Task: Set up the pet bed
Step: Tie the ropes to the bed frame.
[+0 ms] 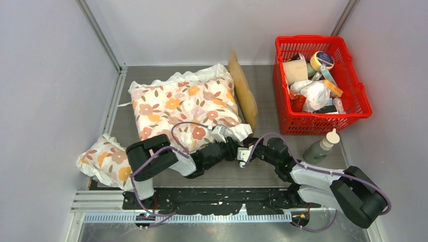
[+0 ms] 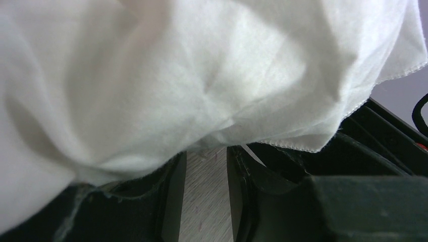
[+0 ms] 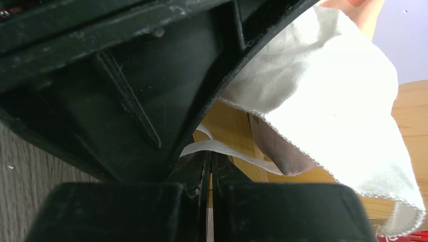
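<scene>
The pet bed (image 1: 243,91) shows only its light-wood headboard, standing at the right side of a big floral cushion (image 1: 181,103) that covers the rest. In the right wrist view its wood (image 3: 229,126) and a strip of dark grey fabric (image 3: 275,151) show under the cushion's white corner (image 3: 328,101). My right gripper (image 3: 209,157) is shut on a thin white strap (image 3: 229,150) at that near right corner (image 1: 244,154). My left gripper (image 1: 231,146) meets it there. Its jaws (image 2: 206,151) stand partly apart over the table, and white cushion fabric (image 2: 202,75) hides their tips.
A small floral pillow (image 1: 103,161) lies at the near left edge. A red basket (image 1: 348,116) full of odds and ends stands at the right. A grey-green bottle (image 1: 319,147) stands just in front of it, close to my right arm. Walls close in both sides.
</scene>
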Action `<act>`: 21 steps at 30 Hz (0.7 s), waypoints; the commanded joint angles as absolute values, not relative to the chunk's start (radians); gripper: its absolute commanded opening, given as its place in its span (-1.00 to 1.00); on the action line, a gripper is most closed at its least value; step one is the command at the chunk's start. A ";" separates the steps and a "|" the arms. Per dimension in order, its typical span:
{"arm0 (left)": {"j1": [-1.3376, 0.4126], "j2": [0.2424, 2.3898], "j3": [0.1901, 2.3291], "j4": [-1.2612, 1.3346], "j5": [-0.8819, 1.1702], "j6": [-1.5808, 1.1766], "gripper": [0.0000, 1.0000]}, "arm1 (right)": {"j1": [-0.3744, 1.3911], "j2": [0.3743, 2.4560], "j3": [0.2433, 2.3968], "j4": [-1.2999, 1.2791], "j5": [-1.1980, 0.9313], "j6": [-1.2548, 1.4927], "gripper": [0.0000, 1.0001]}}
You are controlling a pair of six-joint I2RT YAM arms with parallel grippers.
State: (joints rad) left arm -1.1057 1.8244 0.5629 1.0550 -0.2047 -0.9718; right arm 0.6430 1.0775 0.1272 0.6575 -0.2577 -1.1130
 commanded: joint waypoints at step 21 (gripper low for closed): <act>-1.101 1.849 0.562 1.163 -0.183 -1.041 -1.00 | 0.625 1.045 0.157 0.690 -0.235 -1.073 -0.90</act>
